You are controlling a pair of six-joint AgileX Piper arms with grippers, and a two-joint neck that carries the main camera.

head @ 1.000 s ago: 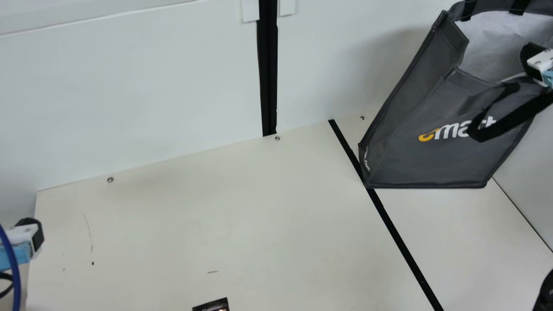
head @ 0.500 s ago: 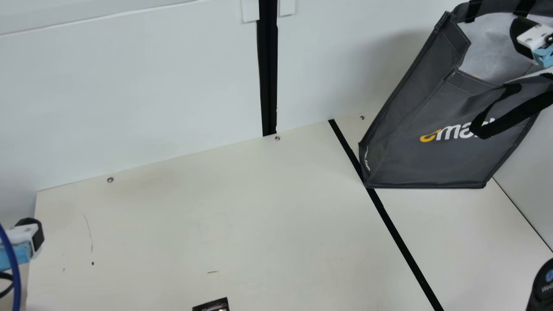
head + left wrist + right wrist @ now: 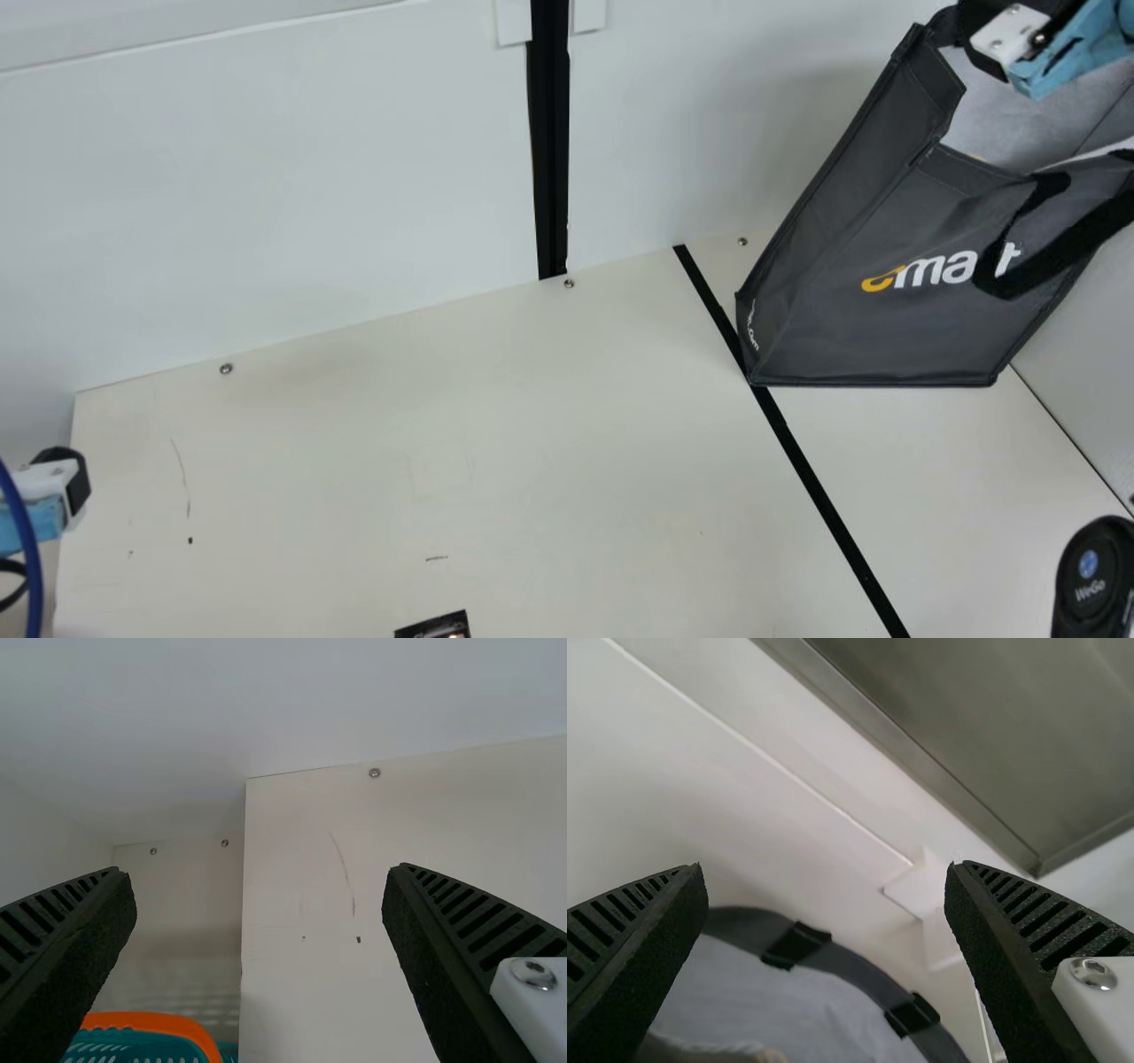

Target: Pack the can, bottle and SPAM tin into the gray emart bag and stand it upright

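I have the gray emart bag (image 3: 895, 230) toward three o'clock in the main view, mouth open. My right gripper (image 3: 825, 865), jaws spread and empty, is at two o'clock by its far rim (image 3: 749, 928); I'd clear the handle straps (image 3: 799, 943), then square the bag gently. The right wrist view reveals those straps' stitched ends; the left adds an orange-rimmed basket (image 3: 168, 1021) beyond my wide-parted left gripper (image 3: 257, 870).

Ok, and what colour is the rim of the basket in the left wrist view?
Orange, on the teal basket rim; the left wrist view shows it best.
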